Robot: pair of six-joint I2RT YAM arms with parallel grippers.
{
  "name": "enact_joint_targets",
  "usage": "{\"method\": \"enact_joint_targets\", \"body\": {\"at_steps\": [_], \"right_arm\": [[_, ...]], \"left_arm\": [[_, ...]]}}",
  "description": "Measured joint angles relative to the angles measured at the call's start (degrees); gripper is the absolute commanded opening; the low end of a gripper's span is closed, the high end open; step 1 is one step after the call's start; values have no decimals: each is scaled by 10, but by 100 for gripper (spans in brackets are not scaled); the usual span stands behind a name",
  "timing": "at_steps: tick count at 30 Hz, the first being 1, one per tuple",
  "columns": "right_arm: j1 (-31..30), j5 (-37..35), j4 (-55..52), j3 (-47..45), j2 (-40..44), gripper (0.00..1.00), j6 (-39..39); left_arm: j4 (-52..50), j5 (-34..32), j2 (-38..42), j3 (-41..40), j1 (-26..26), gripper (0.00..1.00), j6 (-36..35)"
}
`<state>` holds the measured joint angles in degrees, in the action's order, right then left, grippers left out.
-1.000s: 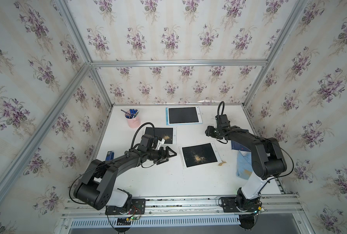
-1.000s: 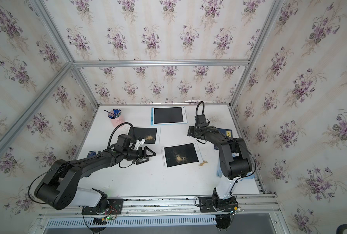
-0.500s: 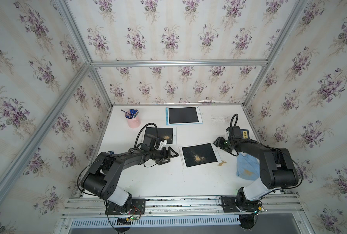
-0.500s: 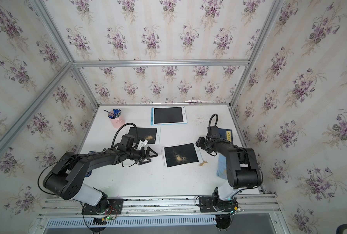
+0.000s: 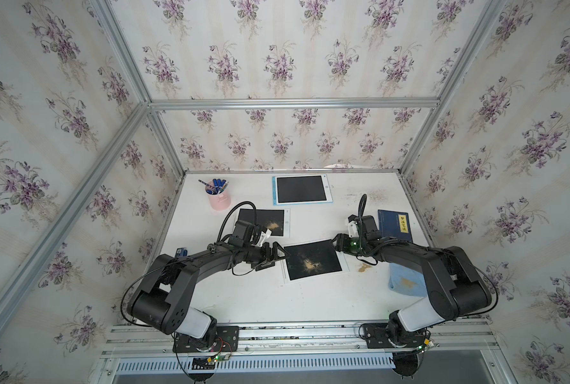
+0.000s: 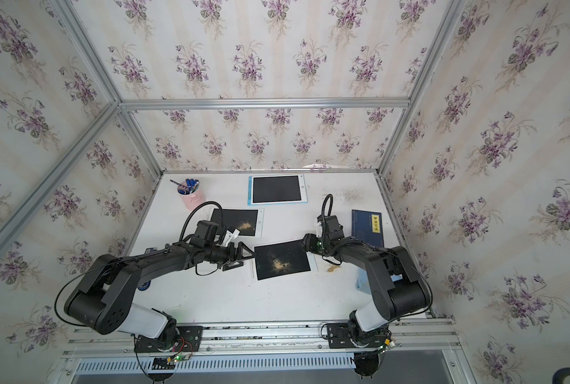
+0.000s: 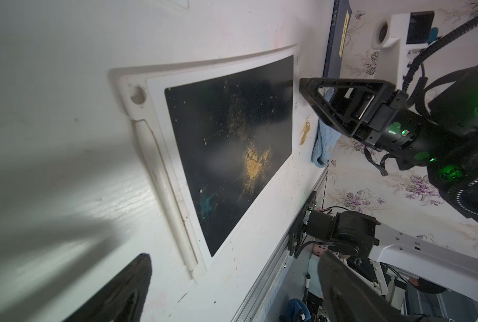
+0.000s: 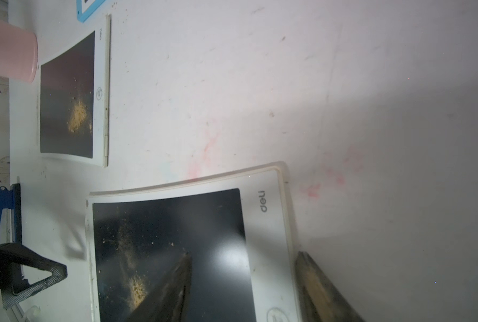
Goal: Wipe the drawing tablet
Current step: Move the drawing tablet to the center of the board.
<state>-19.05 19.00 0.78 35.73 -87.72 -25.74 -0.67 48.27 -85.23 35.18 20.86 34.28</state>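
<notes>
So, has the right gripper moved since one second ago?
Yes. The right gripper was farther back than the dusty tablet; it has drawn back toward the robot and is now at that tablet's far right corner.

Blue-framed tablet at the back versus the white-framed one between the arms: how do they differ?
The blue-framed tablet has a blue border, the white-framed tablet a white one. The blue-framed screen looks clean; the white-framed one carries yellowish powder. The blue-framed tablet sits square to the table and its back edge; the white-framed one is slightly turned. Both lie flat with black screens.
</notes>
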Motion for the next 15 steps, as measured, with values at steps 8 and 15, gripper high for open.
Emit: {"method": "enact_joint_targets", "body": {"at_steps": [8, 15], "right_arm": [[-58, -2, 7, -43, 44, 61, -36], [-114, -8, 7, -63, 68, 61, -73]], "left_arm": [[-18, -9, 61, -44, -2, 94, -9], [-11, -7, 92, -87, 0, 94, -3]]}}
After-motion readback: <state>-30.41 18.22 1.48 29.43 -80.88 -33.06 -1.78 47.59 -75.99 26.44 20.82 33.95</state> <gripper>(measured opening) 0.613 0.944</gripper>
